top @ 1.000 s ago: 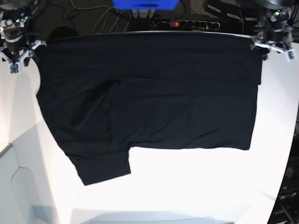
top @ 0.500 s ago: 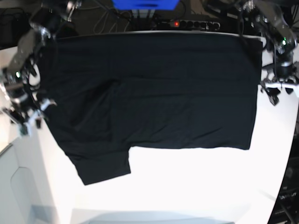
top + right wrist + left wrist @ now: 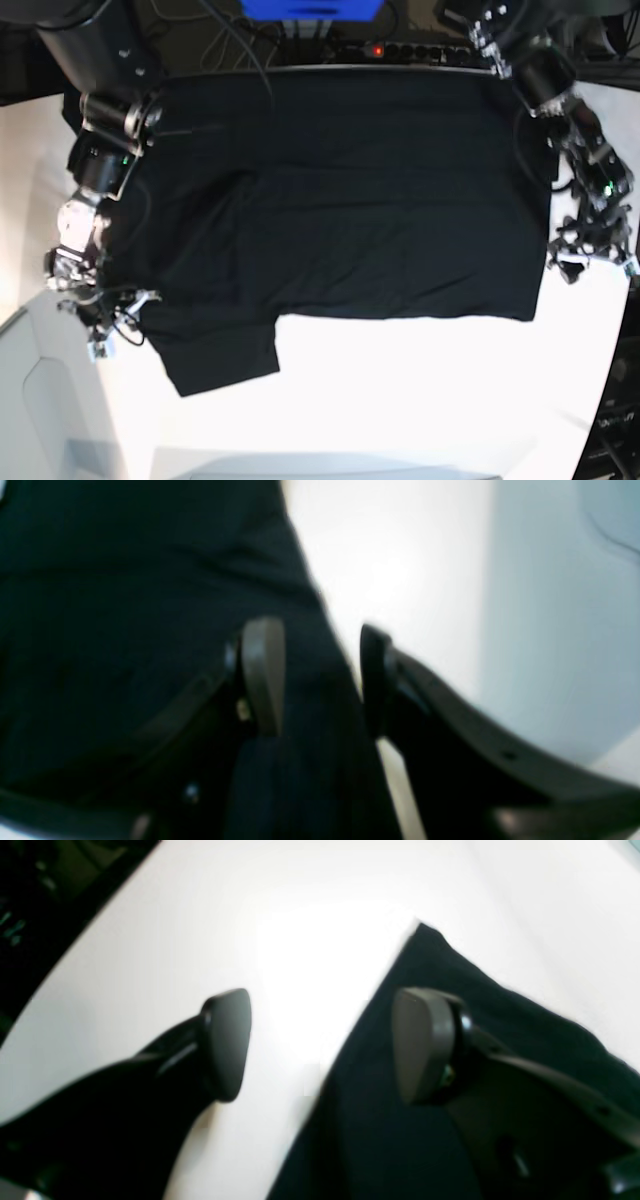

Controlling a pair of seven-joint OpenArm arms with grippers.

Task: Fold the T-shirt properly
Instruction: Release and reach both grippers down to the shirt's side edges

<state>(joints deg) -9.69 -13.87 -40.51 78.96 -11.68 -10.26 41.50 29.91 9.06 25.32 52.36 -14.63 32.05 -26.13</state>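
Note:
The black T-shirt (image 3: 350, 200) lies spread flat over the white table (image 3: 420, 390), with one sleeve sticking out at the near left. My left gripper (image 3: 590, 258) hangs at the shirt's right edge, near its lower corner. In the left wrist view it (image 3: 322, 1045) is open: one finger over bare table, the other over the T-shirt (image 3: 475, 990). My right gripper (image 3: 105, 325) is at the shirt's left edge by the sleeve. In the right wrist view it (image 3: 320, 677) is open and straddles the edge of the T-shirt (image 3: 125, 580).
A blue box (image 3: 310, 8) and a power strip (image 3: 400, 50) with a red light sit behind the table's far edge. A pale grey panel (image 3: 40, 400) borders the near left corner. Dark equipment stands off the right edge.
Both arms have swept from the shirt's far corners down along its sides toward me. Both grippers now sit near the lower part of the shirt's side edges. The shirt has not shifted.

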